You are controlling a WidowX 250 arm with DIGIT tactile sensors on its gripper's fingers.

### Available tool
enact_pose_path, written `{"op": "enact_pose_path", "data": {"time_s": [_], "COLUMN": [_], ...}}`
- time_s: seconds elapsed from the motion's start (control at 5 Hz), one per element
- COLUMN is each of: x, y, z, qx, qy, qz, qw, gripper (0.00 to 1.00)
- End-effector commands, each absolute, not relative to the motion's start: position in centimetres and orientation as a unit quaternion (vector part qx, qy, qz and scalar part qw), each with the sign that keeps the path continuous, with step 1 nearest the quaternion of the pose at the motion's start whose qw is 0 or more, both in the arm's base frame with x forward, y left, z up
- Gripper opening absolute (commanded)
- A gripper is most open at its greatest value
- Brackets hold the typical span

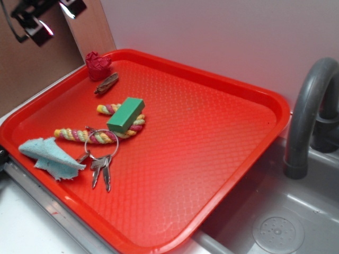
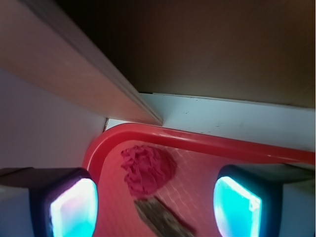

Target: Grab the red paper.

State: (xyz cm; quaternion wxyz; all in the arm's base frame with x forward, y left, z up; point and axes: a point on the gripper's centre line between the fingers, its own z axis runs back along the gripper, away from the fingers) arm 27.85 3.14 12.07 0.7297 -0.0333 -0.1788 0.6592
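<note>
The red paper (image 1: 98, 65) is a small dark crimson crumpled wad in the far left corner of the red tray (image 1: 222, 90). In the wrist view the red paper (image 2: 148, 169) lies below and between my open fingers, near the tray's corner rim (image 2: 197, 140). My gripper (image 2: 155, 205) is open and empty, well above the tray. In the exterior view the gripper (image 1: 45, 18) is at the top left, high above and left of the paper. A brown wood chip (image 1: 107, 83) lies just in front of the paper and touches it in the wrist view (image 2: 160, 217).
On the tray's left half lie a green block (image 1: 126, 115) on a coloured rope (image 1: 95, 133), a key ring with keys (image 1: 100, 159) and a light blue cloth (image 1: 50, 156). A brown board wall (image 1: 47, 58) stands behind the corner. A grey faucet (image 1: 307, 111) and sink (image 1: 275, 227) are at right.
</note>
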Motion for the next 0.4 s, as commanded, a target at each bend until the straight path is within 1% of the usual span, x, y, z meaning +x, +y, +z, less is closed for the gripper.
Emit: {"op": "enact_pose_path", "data": {"time_s": [0.0, 0.2], "x": [31.1, 32.3], "y": [3.5, 3.4], "z": [7.7, 5.8], "qx": [-0.015, 0.0], "qy": [-0.181, -0.168], "qz": [0.67, 0.663], "qw": [0.72, 0.73], "gripper": [1.0, 1.0]}}
